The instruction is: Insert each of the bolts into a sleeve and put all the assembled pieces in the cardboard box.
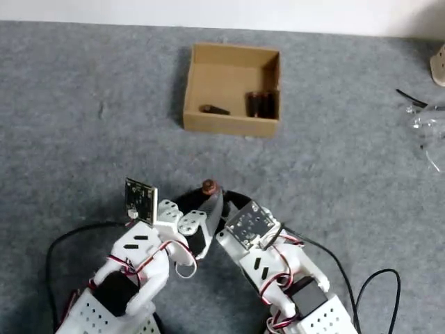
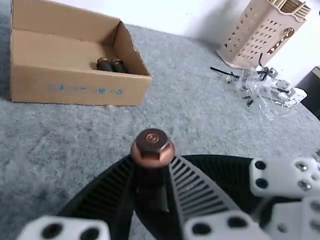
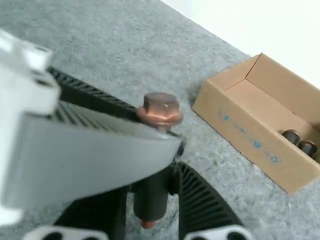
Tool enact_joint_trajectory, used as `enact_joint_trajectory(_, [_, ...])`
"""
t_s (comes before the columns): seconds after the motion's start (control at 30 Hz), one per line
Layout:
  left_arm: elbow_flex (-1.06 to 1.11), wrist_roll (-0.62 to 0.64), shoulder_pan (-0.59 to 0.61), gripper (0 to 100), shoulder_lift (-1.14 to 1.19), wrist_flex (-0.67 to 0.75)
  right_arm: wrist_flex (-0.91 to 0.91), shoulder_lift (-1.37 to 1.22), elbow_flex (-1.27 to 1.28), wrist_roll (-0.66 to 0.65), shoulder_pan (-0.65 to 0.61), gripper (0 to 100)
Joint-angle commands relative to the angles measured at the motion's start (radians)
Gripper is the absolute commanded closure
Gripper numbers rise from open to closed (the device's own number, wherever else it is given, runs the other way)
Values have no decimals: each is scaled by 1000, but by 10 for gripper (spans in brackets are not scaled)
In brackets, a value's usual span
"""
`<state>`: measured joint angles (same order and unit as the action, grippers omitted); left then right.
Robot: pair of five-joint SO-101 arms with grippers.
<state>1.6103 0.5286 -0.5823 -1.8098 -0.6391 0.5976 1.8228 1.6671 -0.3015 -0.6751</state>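
Bolt (image 2: 152, 145), coppery hex head, in black sleeve (image 3: 150, 205) — left end effector (image 2: 152, 167), right end effector (image 3: 152, 182) gripping sleeve

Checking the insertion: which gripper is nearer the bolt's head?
Left. The left gripper clamps the bolt just under its head; the right gripper holds the sleeve farther down.

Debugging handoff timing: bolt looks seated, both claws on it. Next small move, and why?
Probably open the left claw. The tip of the bolt pokes out below the sleeve, so insertion looks done, and the right claw grips the sleeve, free to carry it to the cardboard box.
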Motion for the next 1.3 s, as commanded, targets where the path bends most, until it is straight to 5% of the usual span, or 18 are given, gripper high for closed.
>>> enact_joint_trajectory(0.0, [-33, -9, -13, 994, -10, -5, -50, 16, 10, -3, 35, 994])
enact_joint_trajectory(0.33, [-33, -2, 124, 986, -10, 37, -50, 16, 13, -3, 33, 994])
enact_joint_trajectory(0.6, [-62, 118, 91, 661, -8, -31, -50, 16, 13, -3, 31, 994])
enact_joint_trajectory(0.87, [-117, 124, 116, 674, -10, -110, -50, 16, 13, -3, 35, 994])
enact_joint_trajectory(1.13, [-176, 359, 463, 674, -10, -110, -50, 16, 13, -6, 35, 994])
enact_joint_trajectory(1.27, [-173, 358, 443, 678, -10, -114, -50, 16, 13, -6, 36, 994])
